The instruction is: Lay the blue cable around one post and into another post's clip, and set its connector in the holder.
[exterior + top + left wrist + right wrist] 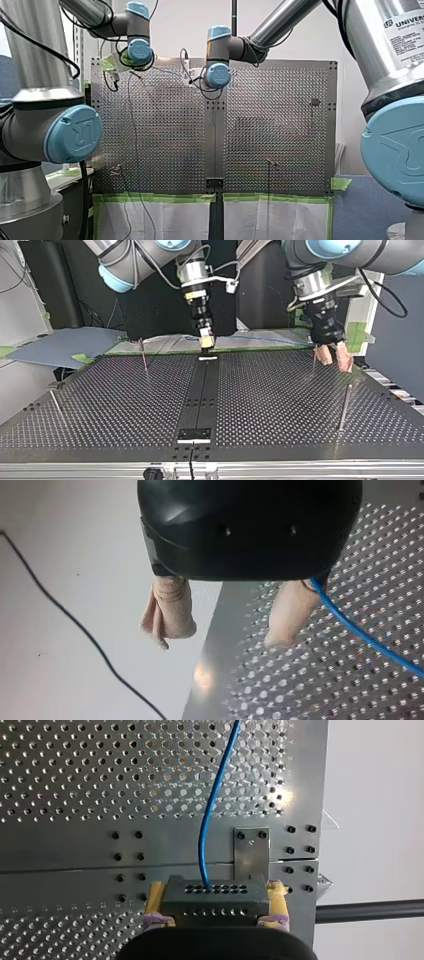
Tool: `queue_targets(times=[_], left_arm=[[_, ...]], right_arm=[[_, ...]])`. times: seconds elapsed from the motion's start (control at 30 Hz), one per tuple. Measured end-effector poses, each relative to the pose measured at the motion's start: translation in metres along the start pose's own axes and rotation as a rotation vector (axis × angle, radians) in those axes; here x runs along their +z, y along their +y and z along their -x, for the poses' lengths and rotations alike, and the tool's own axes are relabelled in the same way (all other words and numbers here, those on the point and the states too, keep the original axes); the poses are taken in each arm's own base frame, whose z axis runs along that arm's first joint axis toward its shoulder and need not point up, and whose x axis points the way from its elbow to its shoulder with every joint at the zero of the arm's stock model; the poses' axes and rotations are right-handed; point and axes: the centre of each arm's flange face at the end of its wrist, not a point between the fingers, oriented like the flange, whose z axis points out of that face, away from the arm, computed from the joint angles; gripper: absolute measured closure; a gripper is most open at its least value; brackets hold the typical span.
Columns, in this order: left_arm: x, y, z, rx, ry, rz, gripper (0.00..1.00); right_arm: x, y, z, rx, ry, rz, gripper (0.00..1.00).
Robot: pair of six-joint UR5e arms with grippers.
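My right gripper (216, 906) is shut with its yellow pads (155, 900) on the two ends of a dark grey connector block (215, 892). A blue cable (207, 825) rises from the block's row of holes and runs away over the perforated plate. In the top view this gripper (206, 342) hangs high over the near end of the table's centre strip. My left gripper (334, 357) hovers at the top view's right, beige pads (170, 612) apart with nothing between them. The blue cable (365, 635) passes just beside one finger.
Thin upright posts stand on the table (280, 405): one (143, 356) at the far left of the top view, one (55, 405) at the near left, one (345, 407) at the near right. A holder plate (195, 435) sits on the centre strip's near end.
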Motion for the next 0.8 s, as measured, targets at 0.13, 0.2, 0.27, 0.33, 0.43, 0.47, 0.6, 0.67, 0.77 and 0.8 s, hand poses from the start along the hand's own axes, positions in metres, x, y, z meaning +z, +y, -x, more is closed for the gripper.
queue_targets(times=[0.13,0.2,0.27,0.33,0.43,0.47,0.6,0.67,0.77,0.8], left_arm=[[0.010,0.005,0.006,0.005,0.011,0.003,0.00],[0.014,0.009,0.007,0.006,0.024,0.006,0.00],[0.018,0.014,0.008,0.007,0.035,0.009,0.00],[0.021,0.017,0.009,0.007,0.042,0.011,0.00],[0.028,0.023,0.010,0.006,0.046,0.012,0.00],[0.031,0.025,0.010,0.003,0.045,0.012,0.00],[0.042,0.032,0.013,-0.016,0.037,0.010,0.00],[0.048,0.037,0.015,-0.030,0.030,0.008,0.00],[0.057,0.043,0.019,-0.052,0.017,0.006,0.00],[0.059,0.045,0.021,-0.058,0.011,0.008,0.00]], right_arm=[[0.004,-0.007,0.003,-0.003,-0.004,-0.008,1.00],[0.007,-0.011,0.006,-0.004,-0.006,-0.013,1.00],[0.010,-0.016,0.005,-0.003,-0.005,-0.019,1.00],[0.013,-0.020,0.000,-0.001,0.000,-0.024,1.00],[0.018,-0.025,-0.010,0.002,0.010,-0.033,1.00],[0.019,-0.027,-0.013,0.003,0.013,-0.036,1.00],[0.025,-0.031,-0.029,0.010,0.031,-0.044,1.00],[0.029,-0.033,-0.038,0.015,0.047,-0.046,1.00],[0.035,-0.036,-0.052,0.025,0.076,-0.048,1.00],[0.037,-0.036,-0.056,0.028,0.085,-0.049,1.00]])
